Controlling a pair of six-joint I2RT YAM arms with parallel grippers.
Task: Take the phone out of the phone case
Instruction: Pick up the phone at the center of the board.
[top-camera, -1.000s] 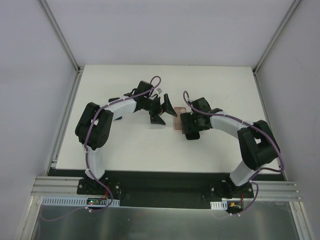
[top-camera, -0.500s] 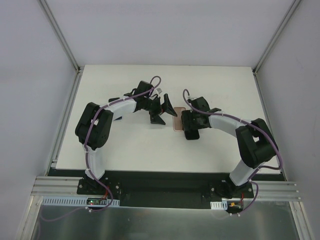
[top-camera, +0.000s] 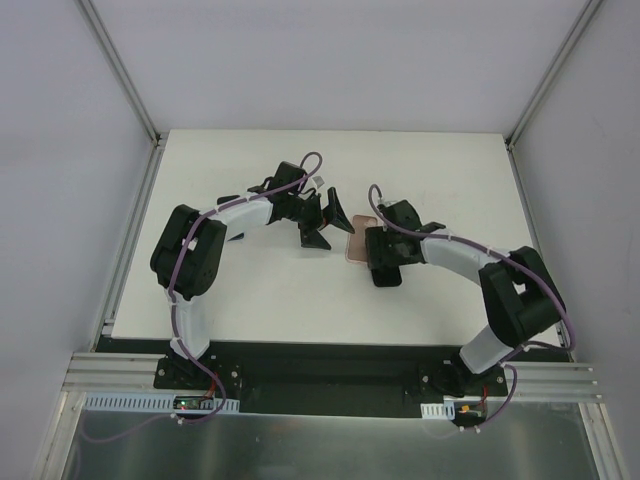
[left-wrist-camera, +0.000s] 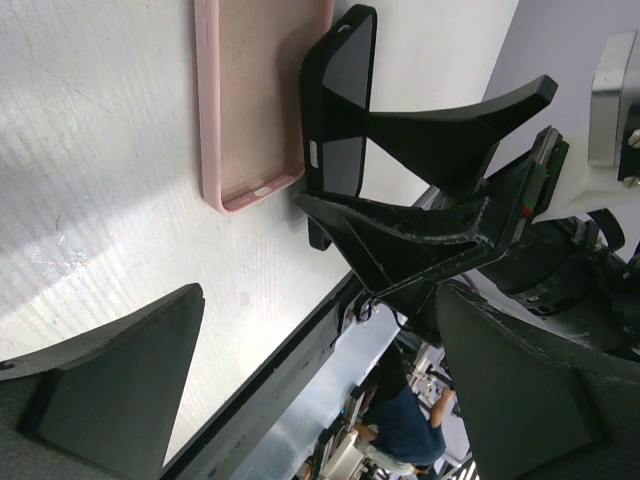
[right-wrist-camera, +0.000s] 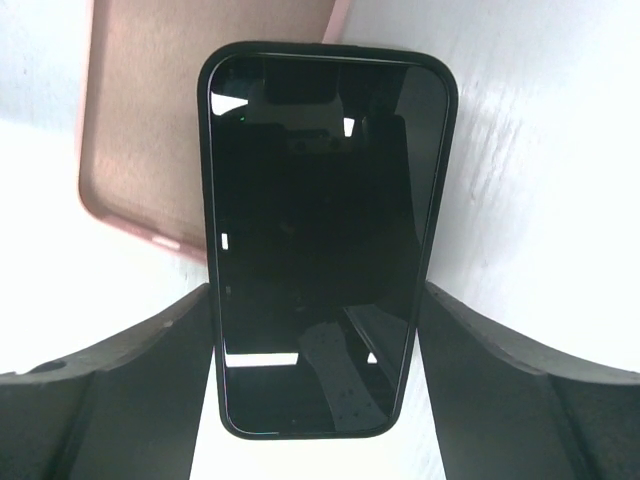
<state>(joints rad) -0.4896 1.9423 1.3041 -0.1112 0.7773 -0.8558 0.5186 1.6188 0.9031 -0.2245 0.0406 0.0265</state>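
Observation:
The black phone (right-wrist-camera: 325, 240) sits between my right gripper's (right-wrist-camera: 318, 300) fingers, which press its two long edges. In the left wrist view the phone (left-wrist-camera: 345, 100) is tilted up on its side, out of the phone case and beside it. The salmon-pink phone case (left-wrist-camera: 255, 100) lies flat and empty on the white table, and shows behind the phone in the right wrist view (right-wrist-camera: 170, 120). From above, the case (top-camera: 354, 245) lies between both grippers. My left gripper (top-camera: 322, 220) is open and empty, just left of the case. My right gripper (top-camera: 382, 255) is at its right edge.
The white table (top-camera: 250, 290) is walled by grey panels at the back and sides. A black rail (top-camera: 330, 365) with both arm bases runs along the near edge. The two grippers are close together at the table's middle.
My right gripper has shifted slightly toward the near right with the phone, baring a little more of the pink case. The left arm has not moved.

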